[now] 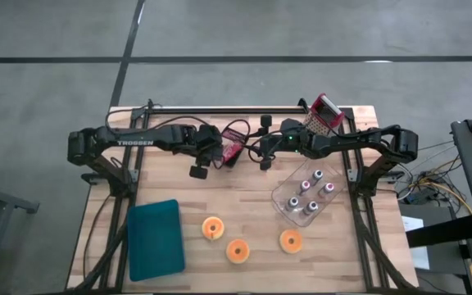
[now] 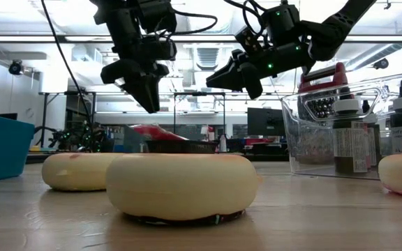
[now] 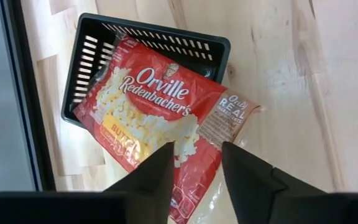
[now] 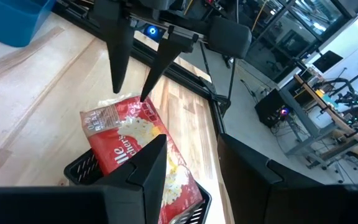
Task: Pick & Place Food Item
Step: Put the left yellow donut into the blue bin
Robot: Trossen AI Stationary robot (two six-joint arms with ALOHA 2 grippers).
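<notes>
A red popcorn bag lies slantwise across a black slotted basket at the table's far middle. One end of the bag juts past the basket's rim. My left gripper hangs open just above the bag, pointing steeply down. In the right wrist view its two fingertips stand close over the bag's far end; I see no touch. My right gripper stands open beside the basket on the table's right side, almost level, with nothing between its fingers.
Three orange ring-shaped pastries lie near the front edge, with a teal tray to their left. A clear box of small bottles stands at right. A red-handled grater leans at the far right.
</notes>
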